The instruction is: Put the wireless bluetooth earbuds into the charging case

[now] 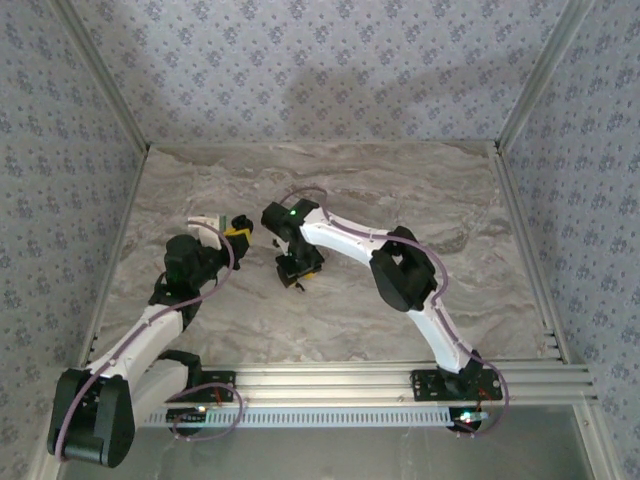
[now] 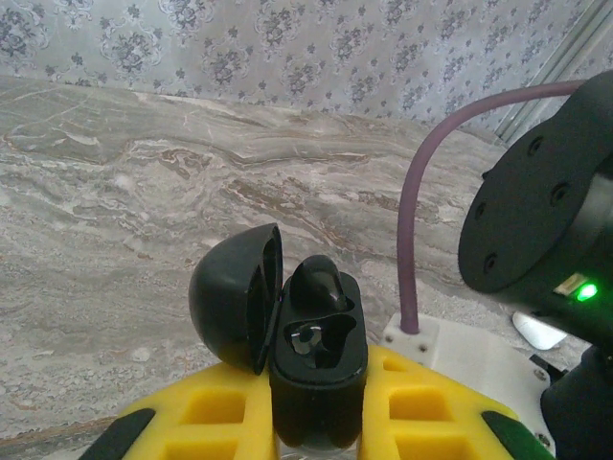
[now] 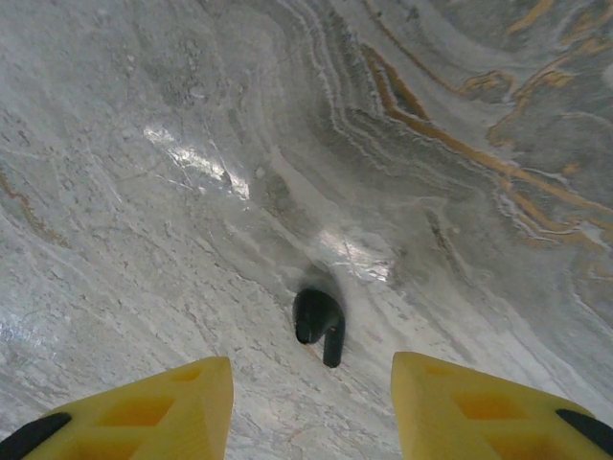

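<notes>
While the right fingers (image 3: 163,412) stand apart at the near edge of their wrist view, one black earbud (image 3: 319,324) lies on the marble worktop (image 3: 144,192) just beyond their tips. It is in line with the gap between them and touches neither. Its stem points back toward the fingers and its bud end points away. Past it the worktop runs on in grey and tan veins.

On the other arm, the left fingers (image 2: 220,407) are clamped on the charging case (image 2: 321,383), with one yellow pad on each side of its lower body. The lid (image 2: 235,297) hangs open to the left. The nearer socket (image 2: 311,337) is bare, and a second earbud (image 2: 321,278) sits in the farther one. Beyond the case are the right arm (image 2: 536,220), black with a green light, and its purple cable (image 2: 421,201), then bare worktop and the patterned wall (image 2: 287,38).

From above, the held case is near the right fingers, to their left, and apart from the loose earbud.
</notes>
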{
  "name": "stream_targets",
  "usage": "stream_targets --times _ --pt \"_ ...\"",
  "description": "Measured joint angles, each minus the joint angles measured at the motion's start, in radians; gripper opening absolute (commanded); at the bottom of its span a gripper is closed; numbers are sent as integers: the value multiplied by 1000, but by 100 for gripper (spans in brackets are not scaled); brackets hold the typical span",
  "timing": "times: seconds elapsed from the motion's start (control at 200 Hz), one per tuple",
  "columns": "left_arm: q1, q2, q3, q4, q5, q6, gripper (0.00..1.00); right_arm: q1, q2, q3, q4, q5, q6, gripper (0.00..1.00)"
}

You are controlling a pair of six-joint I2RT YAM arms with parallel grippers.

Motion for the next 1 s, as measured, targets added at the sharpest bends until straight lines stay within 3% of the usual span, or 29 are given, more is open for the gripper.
stream_targets --times 0.72,1.004 --pt "0 -21 0 -35 -4 0 16 8 47 2 49 10 22 32" --pt "0 -27 0 -43 -6 1 16 8 48 2 45 41 22 33"
